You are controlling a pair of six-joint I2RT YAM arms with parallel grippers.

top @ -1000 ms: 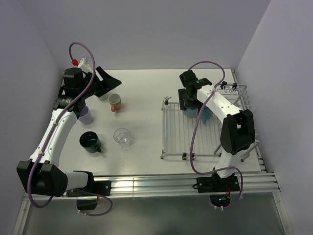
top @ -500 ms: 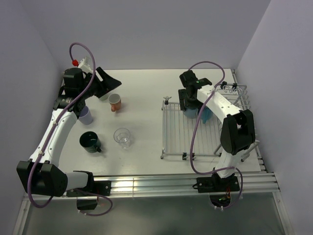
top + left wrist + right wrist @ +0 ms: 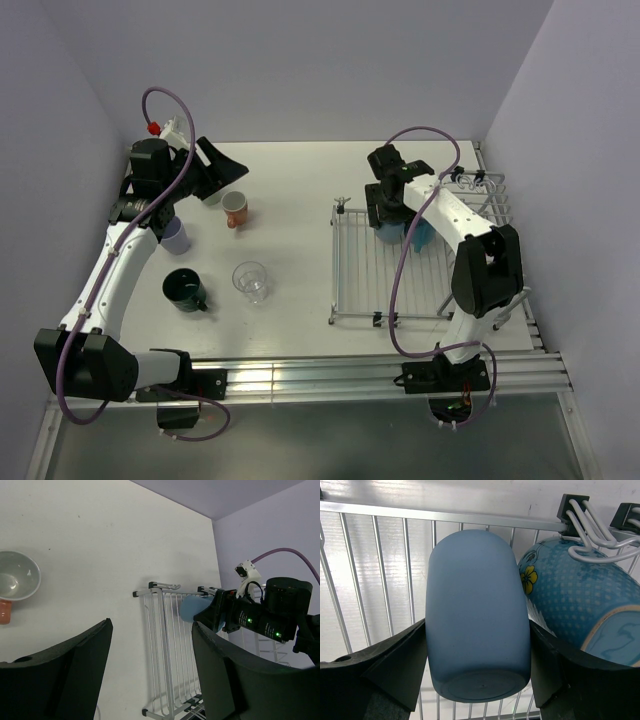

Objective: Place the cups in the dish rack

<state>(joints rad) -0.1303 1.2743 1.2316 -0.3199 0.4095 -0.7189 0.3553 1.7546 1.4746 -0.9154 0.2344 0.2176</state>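
The right gripper [image 3: 477, 630] held the blue cup [image 3: 477, 595] clamped on the dish rack [image 3: 395, 511] (left gripper [image 3: 151, 630] jaws apart, empty); placement was in hand, release probably next.

White table [image 3: 300, 180] is carrying, on its left half, a lavender mug [image 3: 177, 236], an orange mug [image 3: 236, 209], a dark green mug [image 3: 184, 290] and a clear glass tumbler [image 3: 251, 282], all standing apart. A silver wire dish rack [image 3: 365, 270] is sitting on its right half.
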